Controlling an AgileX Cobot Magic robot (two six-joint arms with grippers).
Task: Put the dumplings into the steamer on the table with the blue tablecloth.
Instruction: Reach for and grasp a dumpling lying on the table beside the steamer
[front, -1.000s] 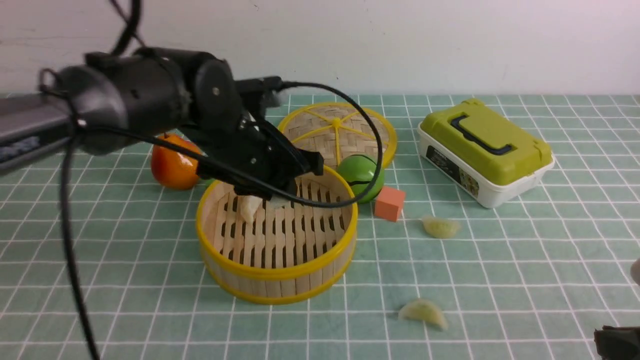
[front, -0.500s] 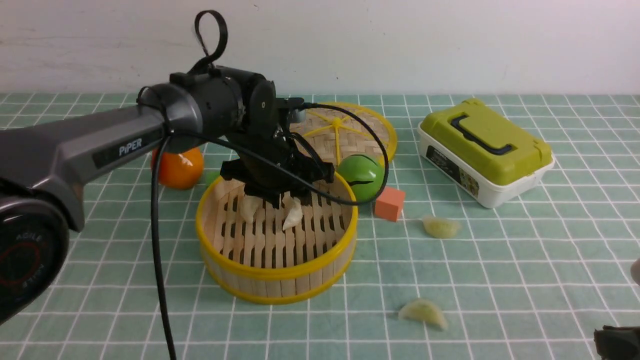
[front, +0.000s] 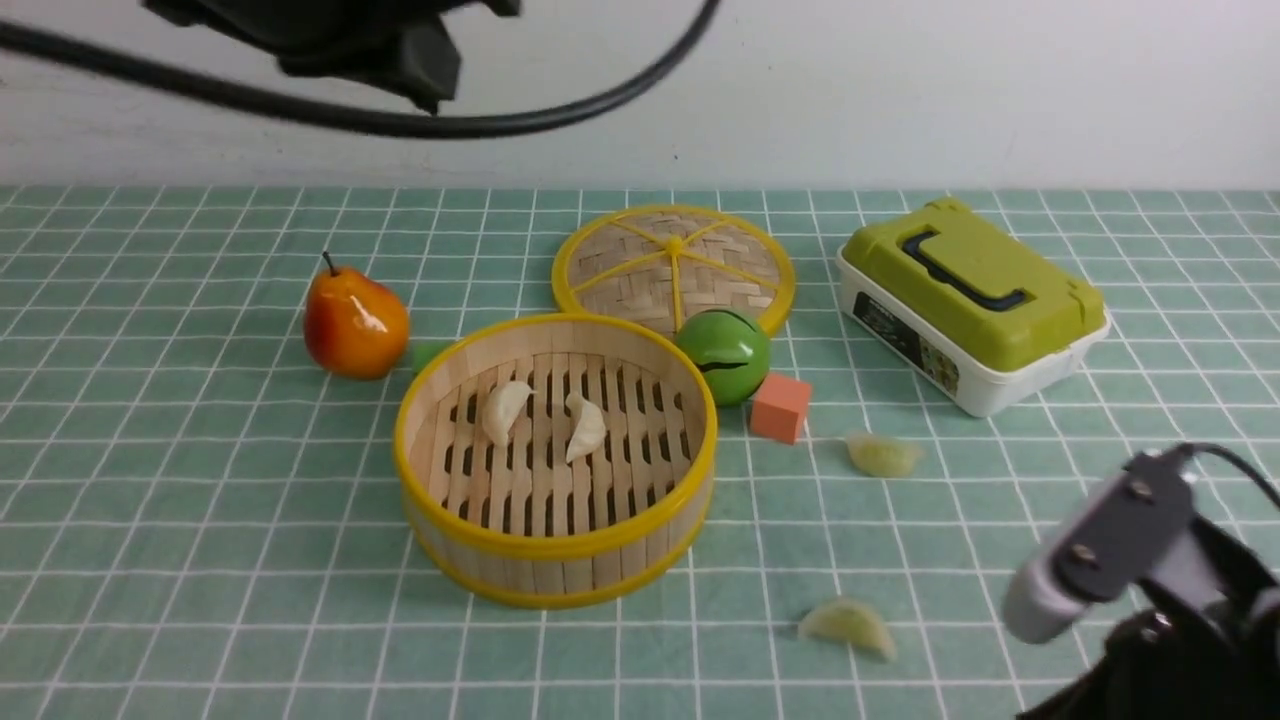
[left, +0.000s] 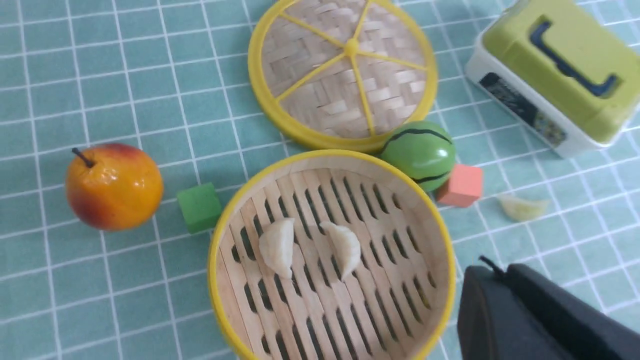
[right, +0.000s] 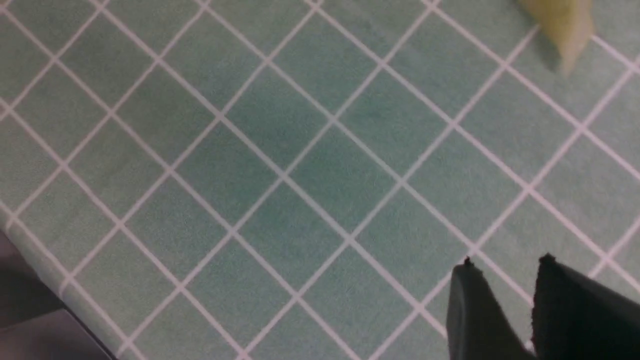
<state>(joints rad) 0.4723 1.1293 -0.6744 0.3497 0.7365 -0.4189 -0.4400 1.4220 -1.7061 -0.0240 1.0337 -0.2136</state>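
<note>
Two dumplings in the steamer (front: 555, 545), two out on the bench (front: 200, 500)

The white dumplings (front: 503, 410) (front: 585, 428) lie side by side on the steamer's slats. One greenish dumpling (front: 882, 455) sits just right of the orange cube (front: 779, 407), and the other greenish dumpling (front: 848, 622) is nearer, off the steamer's right. The left pincer (left: 525, 310) is up high with only a dark bit showing, and it's nearly shut. The right pincer (right: 505, 265) hovers near right, fingers partly open, holding nothing.
</note>
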